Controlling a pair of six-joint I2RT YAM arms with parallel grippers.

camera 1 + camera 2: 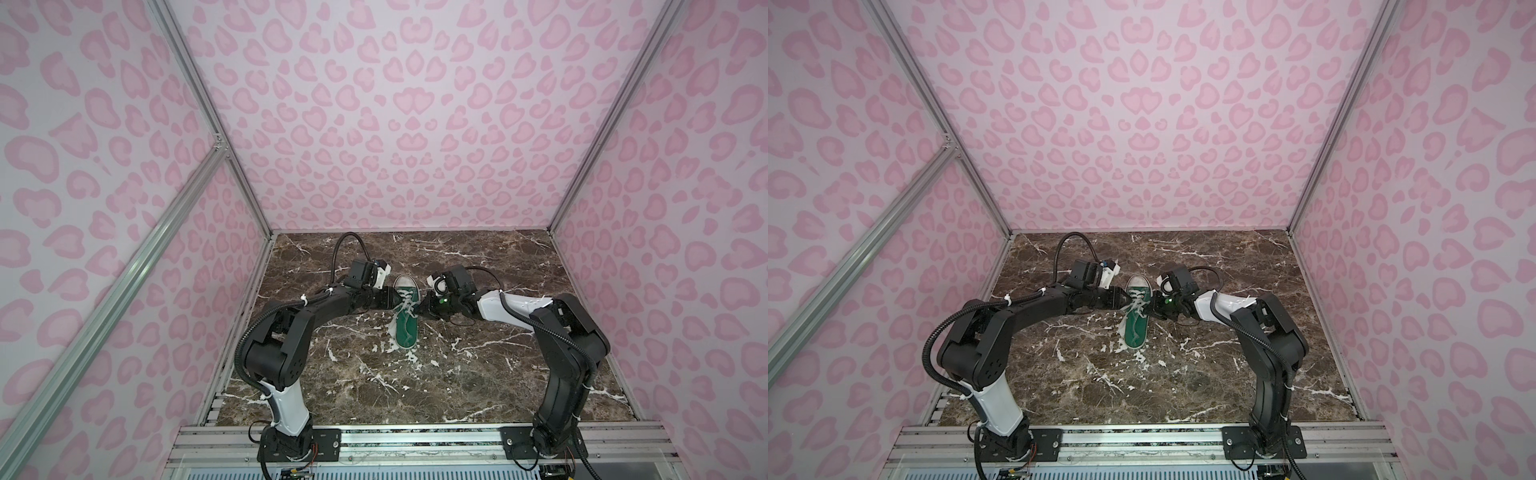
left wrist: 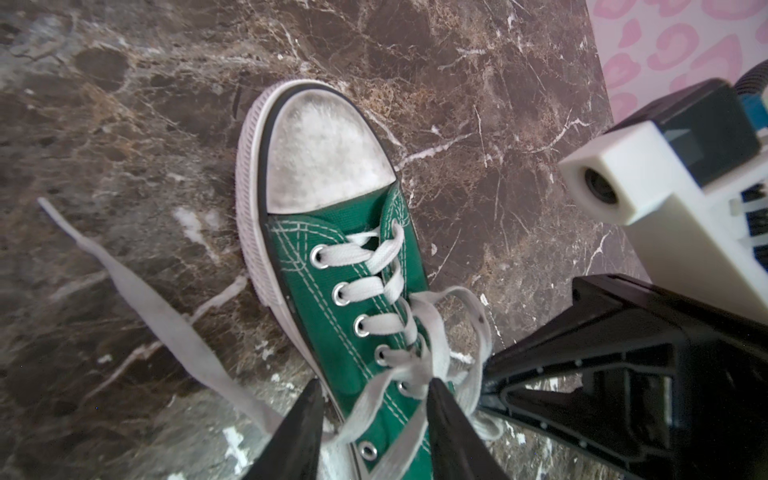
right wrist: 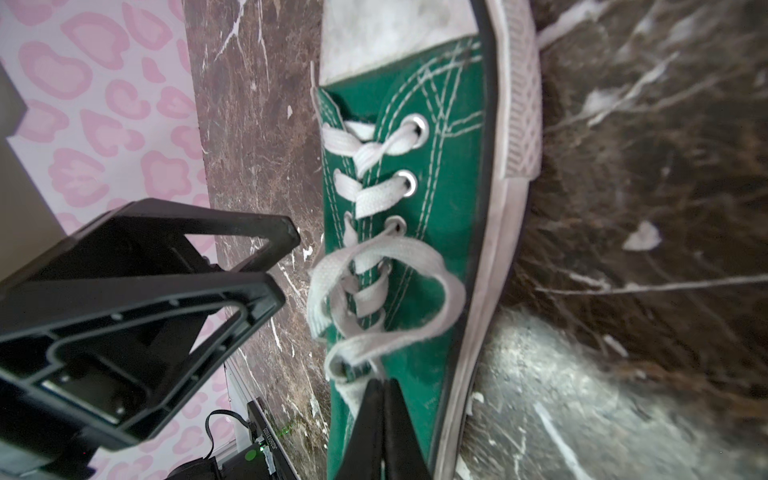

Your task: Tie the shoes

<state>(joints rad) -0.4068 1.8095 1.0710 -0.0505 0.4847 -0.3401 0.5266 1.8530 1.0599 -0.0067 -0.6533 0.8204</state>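
Brown marble tabletop lies beneath the left gripper; pink spotted walls stand well beyond it; aluminium frame borders them.

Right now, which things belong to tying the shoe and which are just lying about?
Job: green sneaker, white laces, left gripper open, right gripper shut on a lace.
Just there: marble tabletop, pink walls, metal frame.

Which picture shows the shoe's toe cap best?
The left wrist view: the whole toe cap, close and unobstructed. The right wrist view crops it; both top views show it tiny.
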